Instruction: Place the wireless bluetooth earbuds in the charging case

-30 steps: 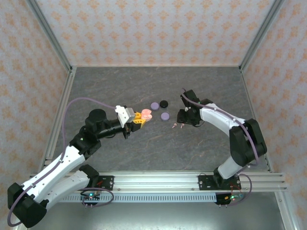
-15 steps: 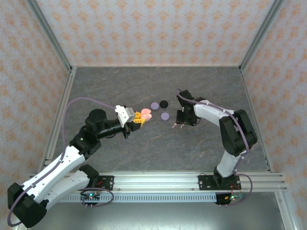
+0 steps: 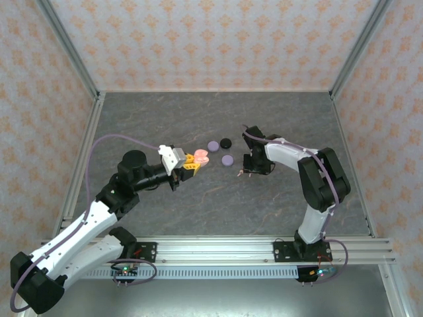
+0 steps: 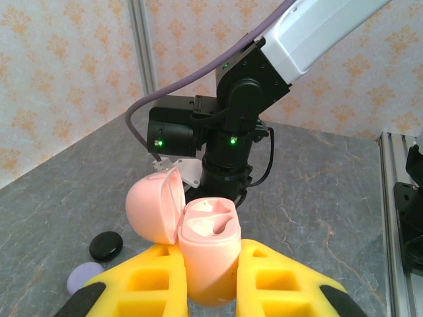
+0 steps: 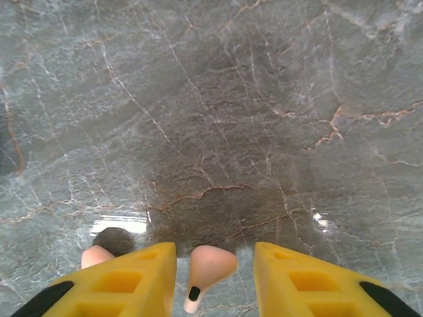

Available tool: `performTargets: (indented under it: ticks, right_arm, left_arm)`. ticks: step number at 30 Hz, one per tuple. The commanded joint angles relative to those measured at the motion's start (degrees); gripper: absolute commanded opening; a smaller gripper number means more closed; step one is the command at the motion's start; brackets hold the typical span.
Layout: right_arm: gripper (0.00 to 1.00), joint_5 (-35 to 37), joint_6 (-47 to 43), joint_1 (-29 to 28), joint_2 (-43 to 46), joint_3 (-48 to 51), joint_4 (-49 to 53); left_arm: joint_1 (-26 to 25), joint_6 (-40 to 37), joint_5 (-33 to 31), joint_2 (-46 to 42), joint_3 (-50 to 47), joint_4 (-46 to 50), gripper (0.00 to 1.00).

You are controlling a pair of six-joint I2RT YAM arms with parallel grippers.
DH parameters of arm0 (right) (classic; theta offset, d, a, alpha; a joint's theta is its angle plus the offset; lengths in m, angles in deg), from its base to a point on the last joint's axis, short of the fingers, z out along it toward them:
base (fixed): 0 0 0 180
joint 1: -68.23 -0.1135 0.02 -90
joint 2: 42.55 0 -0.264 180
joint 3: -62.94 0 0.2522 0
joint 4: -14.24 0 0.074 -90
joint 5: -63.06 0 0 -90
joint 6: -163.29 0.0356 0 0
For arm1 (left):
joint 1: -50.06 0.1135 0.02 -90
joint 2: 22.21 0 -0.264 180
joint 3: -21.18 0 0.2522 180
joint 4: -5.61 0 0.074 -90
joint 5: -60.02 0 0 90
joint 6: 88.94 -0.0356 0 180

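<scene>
Here, a pink earbud (image 5: pixel 210 264) lies flat on the desk (image 5: pixel 264 99) at the bottom centre of the right wrist view, stem toward the camera. The right end effector (image 5: pixel 215 256) is released, with a finger on either side and a gap at each, seemingly lined up to pinch it. A second pink earbud (image 5: pixel 96 256) lies just outside the left-hand finger and could get nudged.

In the left wrist view the left end effector (image 4: pixel 211 256) is clenched on the pink charging case (image 4: pixel 208 241), holding it upright off the desk with the lid swung open to the left. Its two sockets face up, probably so a bud can drop in.

From above, one lilac disc (image 3: pixel 227 160) sits near the path between buds and case. The bare desk below it leaves room, and the walls stand well apart.
</scene>
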Motion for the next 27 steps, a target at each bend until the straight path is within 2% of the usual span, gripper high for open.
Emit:
performTargets:
  ticks: [1,7,14,19,27]
  right_arm:
    - [0.32,1.03,-0.79,0.3,-0.7,-0.79,1.52]
    - [0.23,0.51,-1.25,0.3,-0.83,-0.7,1.26]
    - [0.2,1.38,-2.19,0.23,3.9,1.2,-2.3]
    - [0.19,-0.51,-3.46,-0.01,11.74,3.5,-6.5]
    - [0.19,-9.12,-0.15,-1.83,29.39,8.31,-19.24]
  left_arm:
    - [-0.57,-1.17,-1.27,-0.31,0.58,0.3,0.0]
    - [-0.57,-1.3,-1.42,-0.31,0.88,0.56,0.0]
    - [-0.55,-0.52,-1.24,-0.09,0.71,-0.17,0.0]
    - [-0.5,1.52,-1.1,0.52,0.1,-2.98,0.0]
    - [-0.6,4.52,-2.46,1.8,-1.64,-10.78,0.0]
